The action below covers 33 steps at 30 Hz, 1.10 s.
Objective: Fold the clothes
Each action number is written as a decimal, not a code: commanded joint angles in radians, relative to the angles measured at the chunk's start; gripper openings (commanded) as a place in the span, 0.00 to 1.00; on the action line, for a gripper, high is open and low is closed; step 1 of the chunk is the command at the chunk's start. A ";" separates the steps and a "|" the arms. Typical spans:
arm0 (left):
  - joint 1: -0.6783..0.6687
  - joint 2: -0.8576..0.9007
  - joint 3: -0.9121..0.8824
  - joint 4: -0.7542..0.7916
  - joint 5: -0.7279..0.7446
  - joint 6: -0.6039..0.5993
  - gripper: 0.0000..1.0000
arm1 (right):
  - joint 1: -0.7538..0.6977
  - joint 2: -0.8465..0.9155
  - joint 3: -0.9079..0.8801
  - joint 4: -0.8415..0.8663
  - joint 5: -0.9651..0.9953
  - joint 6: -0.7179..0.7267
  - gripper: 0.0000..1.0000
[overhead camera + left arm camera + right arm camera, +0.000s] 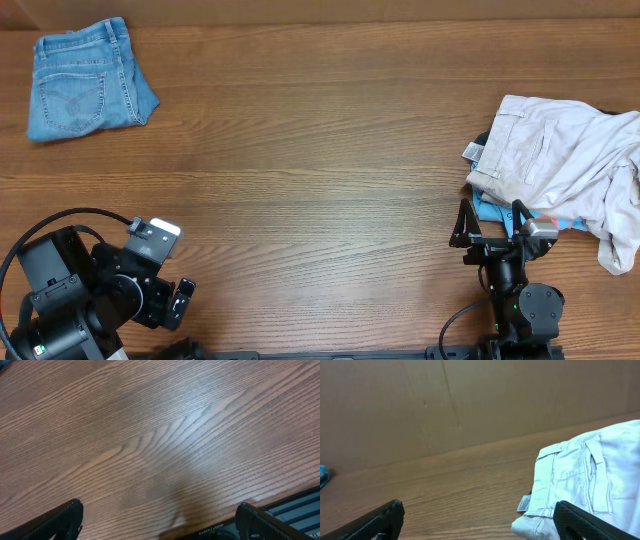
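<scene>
Jeans are up in the far left corner of the counter, light blue denim bundled into a compact rectangle with a back pocket and the waistband facing up. To me that reads as the fold being pretty much done, though the bottom edge looks a bit uneven, so I wouldn't swear it's a clean final fold. Neither arm is anywhere near them. The left claw hangs high over bare wood at the near left edge, fingers spread wide apart and nothing between them. The right claw is the same deal, wide apart and holding nothing, parked near the front edge just in front of the heap on the right. That heap is beige trousers crumpled on top of a bright blue garment, with a small tag poking out of the trousers. If the jeans need any tidying, my guess is the left arm has to make a long reach to that far corner and pinch an edge flat against the wood. The surface is brown wood-grain laminate with some glare. A plain brown wall runs along the back.
</scene>
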 commanded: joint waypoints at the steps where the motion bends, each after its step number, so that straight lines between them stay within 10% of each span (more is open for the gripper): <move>1: -0.006 -0.001 -0.003 0.000 -0.002 0.015 1.00 | -0.004 -0.008 -0.011 0.006 -0.007 -0.011 1.00; 21: -0.010 -0.016 -0.003 0.034 0.015 0.014 1.00 | -0.004 -0.008 -0.011 0.006 -0.007 -0.011 1.00; 26: -0.110 -0.131 -0.005 0.335 0.609 0.009 1.00 | -0.004 -0.008 -0.011 0.006 -0.007 -0.011 1.00; 33: -0.314 -0.312 -0.191 0.763 0.669 -0.281 1.00 | -0.004 -0.008 -0.011 0.006 -0.007 -0.011 1.00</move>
